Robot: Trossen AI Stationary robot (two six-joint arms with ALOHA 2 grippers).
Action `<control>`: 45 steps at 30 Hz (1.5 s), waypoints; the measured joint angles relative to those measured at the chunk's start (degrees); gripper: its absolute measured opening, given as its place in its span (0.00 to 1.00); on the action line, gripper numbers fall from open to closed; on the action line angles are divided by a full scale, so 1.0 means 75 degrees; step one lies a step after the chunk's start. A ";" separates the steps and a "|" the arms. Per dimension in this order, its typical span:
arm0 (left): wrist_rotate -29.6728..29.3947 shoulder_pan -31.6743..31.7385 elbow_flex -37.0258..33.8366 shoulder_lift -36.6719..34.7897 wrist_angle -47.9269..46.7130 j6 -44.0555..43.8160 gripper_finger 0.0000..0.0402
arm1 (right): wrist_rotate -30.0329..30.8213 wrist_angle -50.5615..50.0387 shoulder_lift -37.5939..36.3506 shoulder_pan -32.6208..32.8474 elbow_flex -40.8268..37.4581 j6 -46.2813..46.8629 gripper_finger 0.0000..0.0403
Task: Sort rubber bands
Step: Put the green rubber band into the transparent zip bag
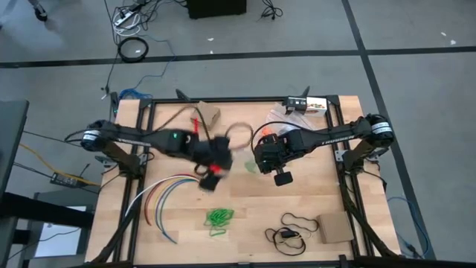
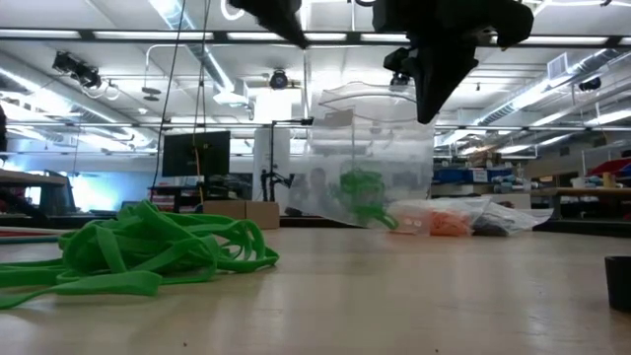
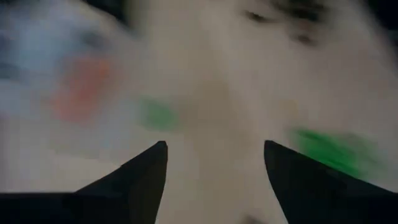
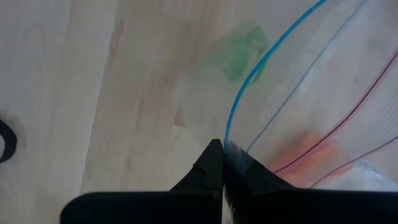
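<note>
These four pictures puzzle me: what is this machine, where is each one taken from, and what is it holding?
It is a robot with two dark arms at a wooden table. One camera looks straight down, one sits at table height, and one rides on each wrist. The right gripper is shut on the blue-edged rim of a clear plastic bag, holding it up; green bands show inside it in the low view. The left gripper is open and empty, blurred above the table. A heap of green rubber bands lies near the front, dark bands to its right, and coloured cables to its left.
</note>
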 joint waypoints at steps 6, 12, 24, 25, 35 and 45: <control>0.0737 -0.1665 -0.1410 0.0020 0.0395 -0.1463 0.61 | 0.0003 0.0024 0.0000 -0.0002 0.0000 -0.0148 0.00; -0.0963 -0.2743 -0.3489 0.0047 0.3573 -0.2606 0.61 | 0.0003 0.0079 0.0000 -0.0003 0.0000 -0.0239 0.00; -0.0713 -0.2895 -0.5529 0.0516 0.7422 -0.4691 0.61 | -0.0184 0.0133 0.0000 -0.0015 0.0000 -0.0389 0.00; -0.0714 -0.2928 -0.5518 0.0700 0.7565 -0.4694 0.61 | -0.0187 0.0140 0.0000 -0.0015 0.0000 -0.0387 0.00; -0.1340 -0.3024 -0.3973 0.2410 0.5430 -0.4273 0.52 | -0.0373 0.0133 0.0000 -0.0015 0.0000 -0.0351 0.00; -0.2623 -0.2923 -0.1729 0.1459 0.1635 -0.2222 0.04 | -0.0376 0.0150 0.0000 -0.0015 0.0000 -0.0353 0.00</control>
